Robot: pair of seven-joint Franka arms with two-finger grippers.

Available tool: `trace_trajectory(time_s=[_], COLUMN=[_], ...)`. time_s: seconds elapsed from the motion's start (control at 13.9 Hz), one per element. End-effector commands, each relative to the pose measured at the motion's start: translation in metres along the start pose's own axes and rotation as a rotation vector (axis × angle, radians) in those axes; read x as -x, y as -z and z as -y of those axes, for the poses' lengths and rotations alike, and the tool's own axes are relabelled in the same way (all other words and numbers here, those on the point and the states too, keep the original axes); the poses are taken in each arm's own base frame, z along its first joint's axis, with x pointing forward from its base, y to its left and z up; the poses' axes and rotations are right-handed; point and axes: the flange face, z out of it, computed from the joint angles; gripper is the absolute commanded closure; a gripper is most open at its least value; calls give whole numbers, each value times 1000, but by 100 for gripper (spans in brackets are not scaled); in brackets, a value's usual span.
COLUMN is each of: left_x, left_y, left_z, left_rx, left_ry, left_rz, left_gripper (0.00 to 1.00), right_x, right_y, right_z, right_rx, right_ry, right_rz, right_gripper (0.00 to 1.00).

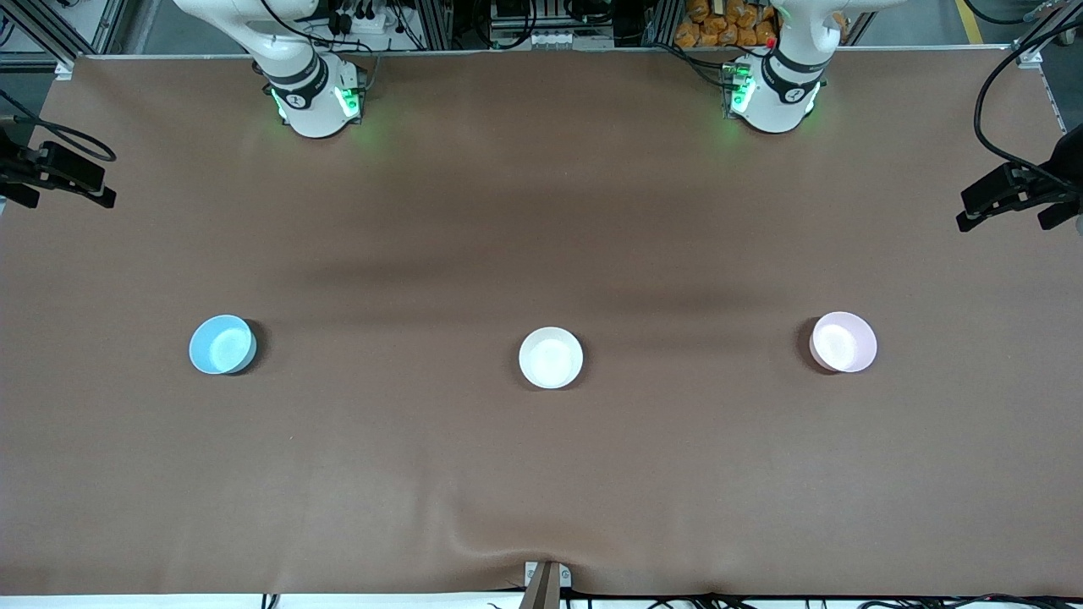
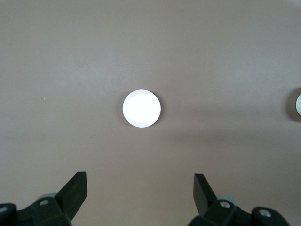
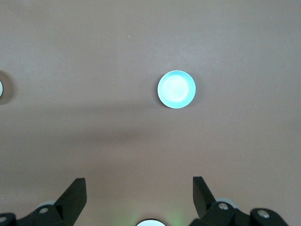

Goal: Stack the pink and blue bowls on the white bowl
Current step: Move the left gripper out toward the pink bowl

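Sitting apart in one row across the brown desk [image 1: 541, 211]: three bowls, none stacked.

The white bowl [image 1: 551, 357] is in the middle, the blue bowl [image 1: 222, 344] well off toward the right arm's end, the pink bowl [image 1: 843, 342] well off toward the left arm's end; all are upright and empty. Both arms are raised high, and the front view shows their bases and, at its side edges, both hands. The left hand [image 2: 140, 188] hangs over the pink bowl, which looks washed-out white there, fingers [image 2: 75, 190] spread wide and holding nothing. The right hand [image 3: 139, 190] hangs likewise released over the blue bowl. Each wrist view catches a sliver of the white bowl at its edge.
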Motion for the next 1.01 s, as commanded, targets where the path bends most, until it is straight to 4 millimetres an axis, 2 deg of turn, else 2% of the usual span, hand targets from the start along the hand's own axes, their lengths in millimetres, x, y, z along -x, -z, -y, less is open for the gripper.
trace_trajectory(time_s=[0.0, 0.22, 0.5, 0.65, 0.79, 0.94], left_x=[-2, -1, -5, -5, -19, -31], left_y=[5, 6, -5, -23, -58, -83], left_z=[0, -1, 3, 4, 1, 3], left_rx=[-10, -10, -9, -8, -9, -10], left_ry=[-7, -8, -6, -5, -8, -7], left_rz=[0, -2, 20, 57, 113, 138], left_gripper=[0, 0, 0, 0, 0, 0], right_x=[4, 4, 4, 4, 4, 4], right_y=[6, 6, 6, 6, 6, 6], right_z=[0, 0, 0, 0, 0, 0], right_rx=[-3, -3, -3, -3, -3, -3], right_ry=[-1, -1, -1, -1, -1, -1], right_rz=[-11, -11, -11, -11, -11, -11], right_gripper=[0, 0, 0, 0, 0, 0])
